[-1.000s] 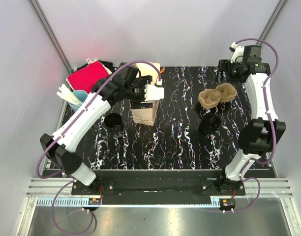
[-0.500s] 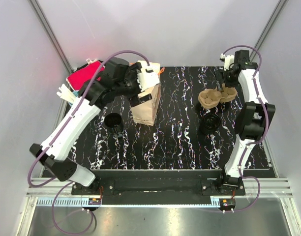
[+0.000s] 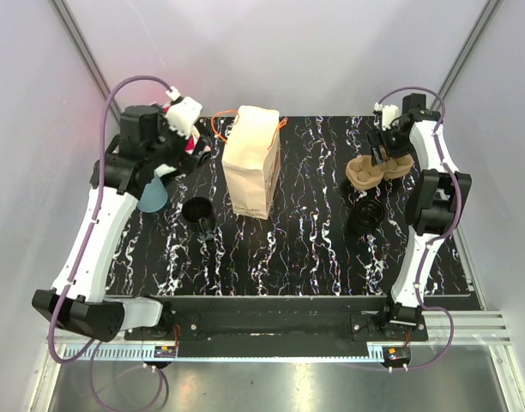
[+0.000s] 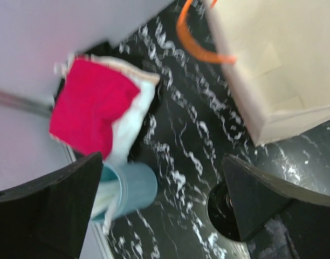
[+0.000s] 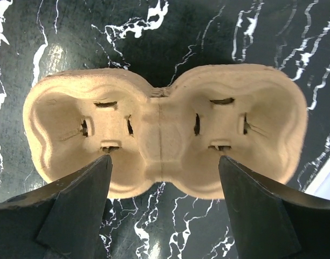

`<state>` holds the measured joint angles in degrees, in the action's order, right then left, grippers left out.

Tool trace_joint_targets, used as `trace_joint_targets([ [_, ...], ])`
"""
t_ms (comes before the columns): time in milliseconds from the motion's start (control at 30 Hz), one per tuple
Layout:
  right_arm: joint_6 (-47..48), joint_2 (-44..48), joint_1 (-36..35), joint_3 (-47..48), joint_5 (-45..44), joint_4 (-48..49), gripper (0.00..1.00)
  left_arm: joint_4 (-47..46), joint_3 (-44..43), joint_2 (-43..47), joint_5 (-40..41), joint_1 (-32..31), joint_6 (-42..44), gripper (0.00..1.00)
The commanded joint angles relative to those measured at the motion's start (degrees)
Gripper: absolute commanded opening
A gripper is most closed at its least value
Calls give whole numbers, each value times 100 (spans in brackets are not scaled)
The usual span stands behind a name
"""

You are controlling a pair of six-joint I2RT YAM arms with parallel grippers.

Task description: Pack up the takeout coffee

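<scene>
A tan paper bag with orange handles stands upright at the back middle of the black marbled table. My left gripper hangs open and empty at the back left, well clear of the bag. A black cup sits left of the bag, under the gripper's right finger in the left wrist view. A second black cup lies at the right. My right gripper is open just above the two-cup pulp carrier, its fingers over the carrier's near rim. The carrier is empty.
A blue cup holding white sticks stands at the left edge of the table, the same blue cup standing below my left arm. A red and white cloth lies behind it in the back left corner. Grey walls close in the back and sides.
My left arm has pulled back from the bag to the back left and its gripper has opened; the bag now stands free. My right gripper has come down over the carrier.
</scene>
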<state>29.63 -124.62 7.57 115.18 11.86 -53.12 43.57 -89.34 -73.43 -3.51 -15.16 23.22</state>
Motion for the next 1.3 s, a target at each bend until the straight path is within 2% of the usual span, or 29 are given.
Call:
trace_joint_targets([
  [0,184,-1,16,207,238,-14,85,-462,652,601,-378,390,-529,99],
  [300,359,-115,7,145,212,100,80,-859,1489,1146,-730,707,-863,99],
  [800,518,-291,-54,-47,89,329,74,-929,1771,1234,-1134,1102,-986,99],
  [1267,562,-168,-107,-188,54,390,58,-929,1815,1173,-1354,1191,-1030,99],
])
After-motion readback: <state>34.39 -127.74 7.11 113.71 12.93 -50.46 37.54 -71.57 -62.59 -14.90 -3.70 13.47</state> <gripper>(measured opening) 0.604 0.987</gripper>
